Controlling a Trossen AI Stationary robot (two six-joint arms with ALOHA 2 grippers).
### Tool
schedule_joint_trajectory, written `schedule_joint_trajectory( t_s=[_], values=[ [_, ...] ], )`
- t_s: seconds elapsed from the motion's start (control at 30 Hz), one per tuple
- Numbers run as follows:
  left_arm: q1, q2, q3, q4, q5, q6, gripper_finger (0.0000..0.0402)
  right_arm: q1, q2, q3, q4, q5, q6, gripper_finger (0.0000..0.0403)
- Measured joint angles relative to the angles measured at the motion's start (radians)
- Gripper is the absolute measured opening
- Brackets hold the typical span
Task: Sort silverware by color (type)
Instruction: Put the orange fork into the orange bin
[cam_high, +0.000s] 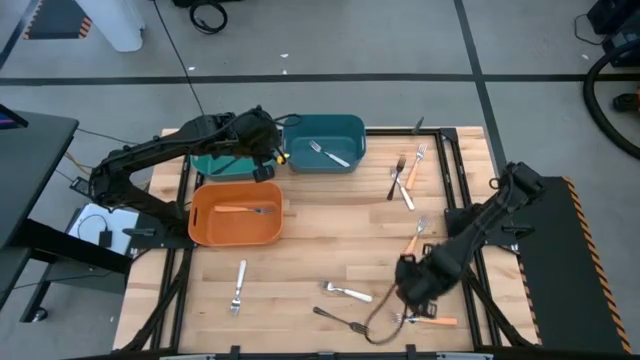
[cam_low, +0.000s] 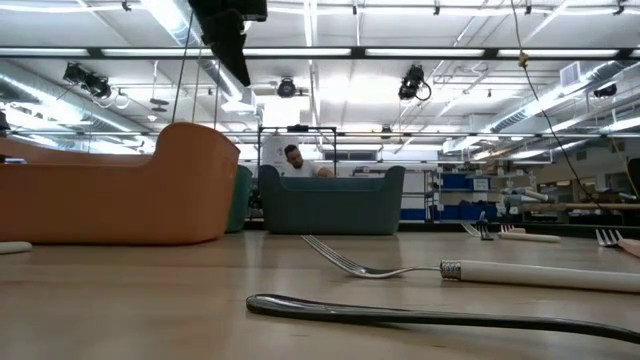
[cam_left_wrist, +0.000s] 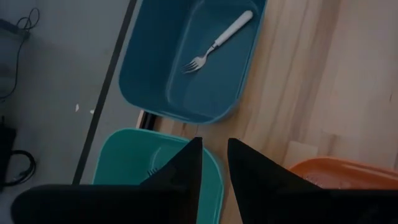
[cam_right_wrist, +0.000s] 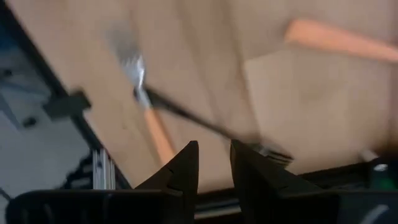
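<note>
right gripper (cam_high: 412, 292), fingers slightly apart and empty, hung above the orange-handled silver fork (cam_high: 428, 320) at the wooden bench's (cam_high: 300, 270) five o'clock; centring on its handle seemed wise. left gripper (cam_high: 268, 152), also slightly apart, waited over the teal bins (cam_high: 340, 135).

One fork (cam_high: 329, 153) lies in the far bin (cam_high: 352, 128).
</note>
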Motion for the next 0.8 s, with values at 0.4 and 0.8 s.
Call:
schedule_joint_trajectory(
  t_s=[0.4, 0.8],
  values=[
    [0.002, 0.0, 0.0, 0.057, 0.0, -0.027, 0.0087, 0.163, 0.103, -0.013, 0.251, -0.012, 0.002, 0.01],
    [0.003, 0.001, 0.0, 0.138, 0.0, -0.193, 0.0087, 0.265, 0.148, -0.115, 0.34, 0.085, 0.183, 0.01]
  ],
)
